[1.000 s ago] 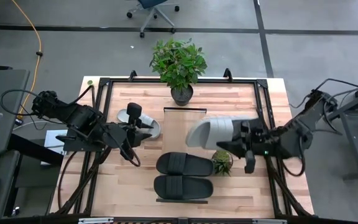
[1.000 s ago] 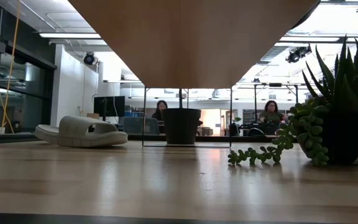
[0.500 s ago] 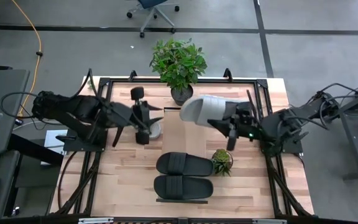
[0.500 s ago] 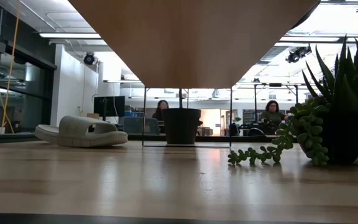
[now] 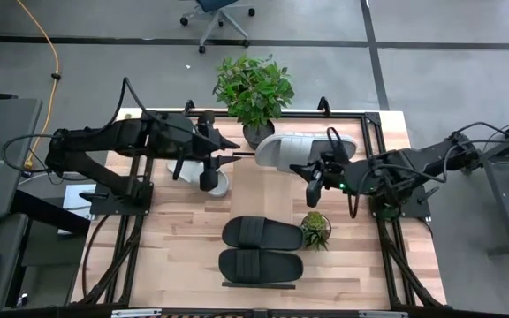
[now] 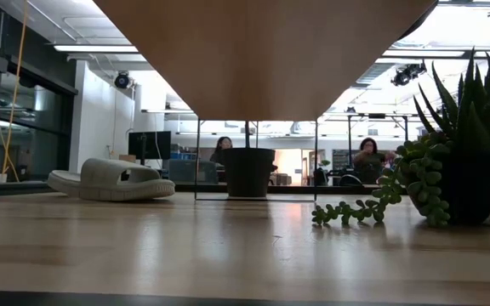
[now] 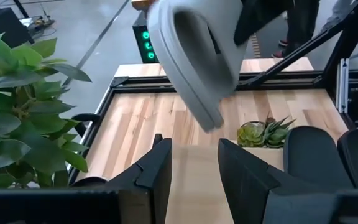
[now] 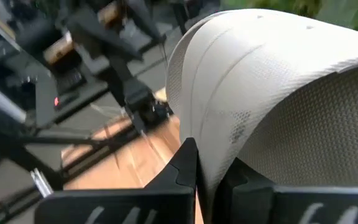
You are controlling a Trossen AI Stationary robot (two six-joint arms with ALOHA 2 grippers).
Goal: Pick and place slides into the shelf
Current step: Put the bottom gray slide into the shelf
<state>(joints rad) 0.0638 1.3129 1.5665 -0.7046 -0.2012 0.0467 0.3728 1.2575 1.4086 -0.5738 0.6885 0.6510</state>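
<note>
Slides are spread across the table: one light grey slide [image 5: 303, 148] is held up in the air by the right gripper [image 5: 318, 173], whose fingers are clamped tight on the slide's edge, just beside the big potted plant [image 5: 254, 91] at the far side of the table. In the right wrist view the pale ribbed strap [image 8: 278, 93] fills most of the picture, pinched between the two dark fingers [image 8: 182, 168]. The second grey slide [image 6: 113, 180] lies flat on the tabletop [image 5: 360, 265], mostly hidden from above by the left arm. The left gripper [image 5: 203, 162] hovers over that spot with its fingers [image 7: 156, 171] partly apart and nothing between them, and its wrist camera looks at the side and strap opening of the lifted slide [image 7: 197, 56]. Two black slides [image 5: 262, 249] lie side by side on the shelf board nearer the front edge, next to a small succulent [image 5: 315, 228]. In the low view, the pale underside of the shelf [image 6: 262, 51] spans the top.
</note>
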